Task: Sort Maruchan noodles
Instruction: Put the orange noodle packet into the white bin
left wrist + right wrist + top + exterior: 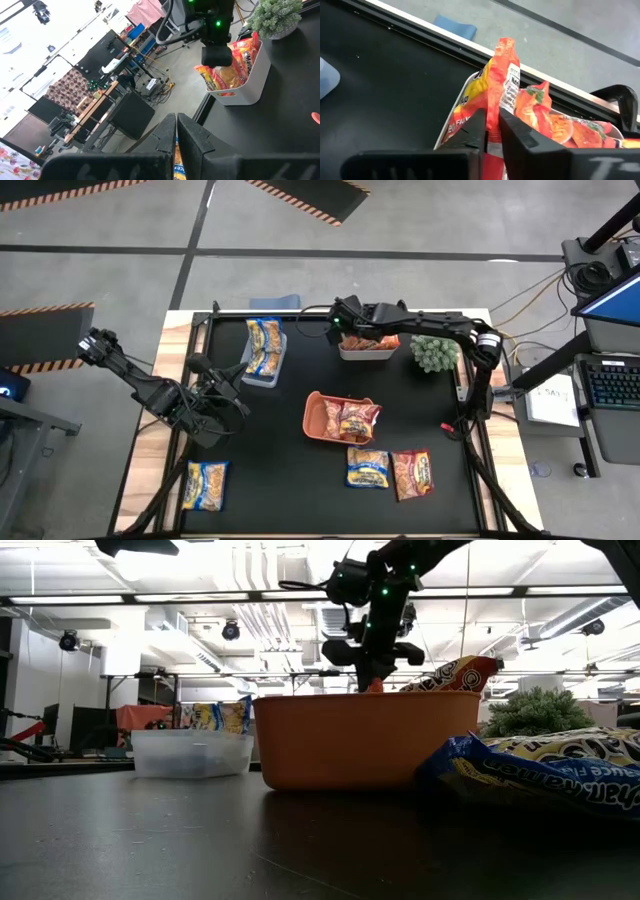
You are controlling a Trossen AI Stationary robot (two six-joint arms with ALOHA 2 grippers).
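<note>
A matte black mat covers the table, edged by pale wood. Glossy, flat rectangular noodle packets lie sorted by colour: two blue-and-yellow packets stand in a clear plastic bin at upper centre-left; a red packet leans in a smooth orange bin at centre; orange packets fill a white rectangular bin at upper centre. Loose on the mat at lower centre lie a blue packet and a red-orange packet; another blue packet lies at lower left on the mat. A bristly green potted plant stands at upper right beside the white bin. The right gripper hangs over the white bin's left end, its dark fingers pressed together on the crinkled edge of an upright orange packet that rises between them. The left gripper waits at centre-left near the clear bin, fingers together, holding nothing.
</note>
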